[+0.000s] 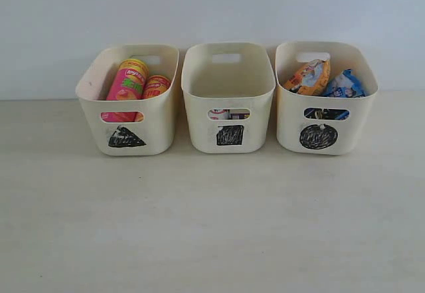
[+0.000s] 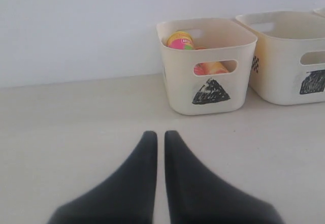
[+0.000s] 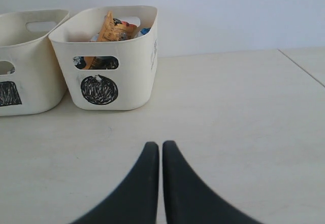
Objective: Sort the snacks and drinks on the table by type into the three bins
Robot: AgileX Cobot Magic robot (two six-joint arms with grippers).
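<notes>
chip tubes (image 1: 129,80) in the triangle bin (image 1: 159,130) upper left, cartons (image 1: 219,114) in the square bin (image 1: 199,130) centre, packets (image 1: 309,76) in the circle bin (image 1: 355,130) upper right; left fingers (image 2: 137,183) and right fingers (image 3: 139,188) closed, empty, above the bench (image 1: 212,226)

The pale beige table (image 1: 212,226) is flat, matte and faintly streaked. Three cream bins stand directly on it in one close row along its far edge, and whether their rims touch cannot be told. The triangle bin (image 2: 177,84) is the one nearest the left gripper (image 2: 160,135), ahead of its tips and well apart from them, with bare table between. The square bin (image 2: 277,76) stands just beside it, farther from that gripper. The circle bin (image 3: 137,76) is nearest the right gripper (image 3: 160,145), ahead of its tips across bare table. A thin seam (image 3: 299,64) crosses the surface on that gripper's outer side.
</notes>
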